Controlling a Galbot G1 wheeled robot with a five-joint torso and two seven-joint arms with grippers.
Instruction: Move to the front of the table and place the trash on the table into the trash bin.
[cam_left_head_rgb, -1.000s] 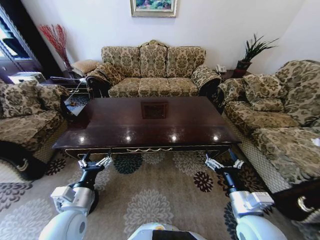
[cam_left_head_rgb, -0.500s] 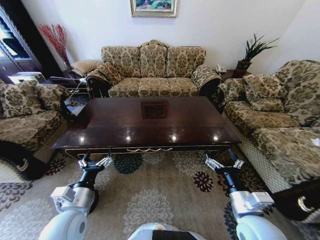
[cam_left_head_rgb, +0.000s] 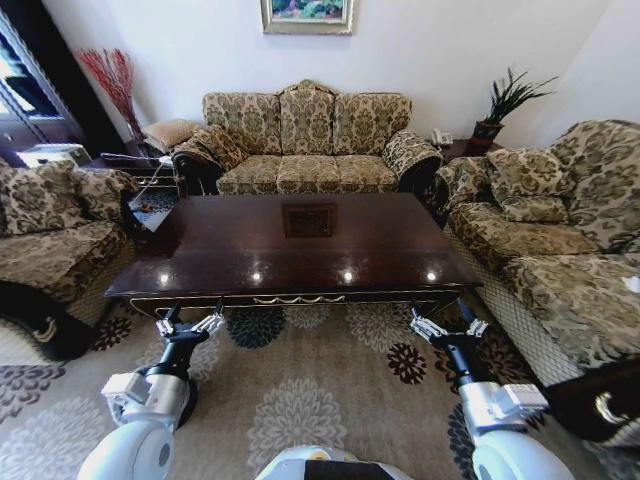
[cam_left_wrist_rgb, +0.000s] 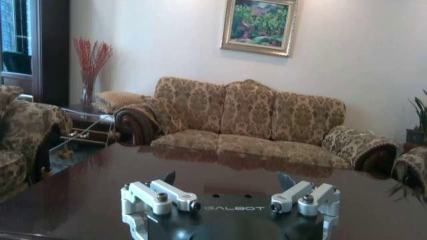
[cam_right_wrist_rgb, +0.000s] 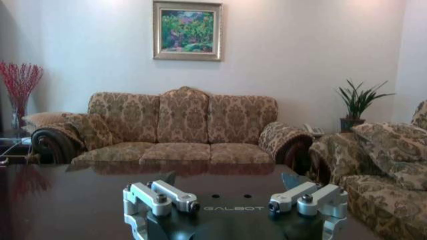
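- The robot faces the long front side of the dark glossy table (cam_left_head_rgb: 300, 250), which stands on a floral carpet (cam_left_head_rgb: 320, 390) with patterned sofas around it.
- The tabletop reflects ceiling lights along its near edge, and its inlaid centre square (cam_left_head_rgb: 308, 220) lies toward the far side.
- No trash can be made out on the tabletop from the head view or either wrist view.
- What may be the trash bin (cam_left_head_rgb: 150, 212) sits at the far left corner of the table, beside the left armchair (cam_left_head_rgb: 50, 240); it is too small to tell for certain.
- The left end effector (cam_left_head_rgb: 189, 326) is held level in front of the table's near left part, at about tabletop height, its fingers spread wide and holding nothing.
- The right end effector (cam_left_head_rgb: 448, 328) is held likewise before the near right corner, fingers spread wide and empty.
- In the left wrist view the left end effector (cam_left_wrist_rgb: 230, 200) sits at tabletop level, with the three-seat sofa (cam_left_wrist_rgb: 247, 125) beyond.
- In the right wrist view the right end effector (cam_right_wrist_rgb: 233, 200) looks across the tabletop toward the same sofa, a framed painting (cam_right_wrist_rgb: 187, 31) and a potted plant (cam_right_wrist_rgb: 357, 102).
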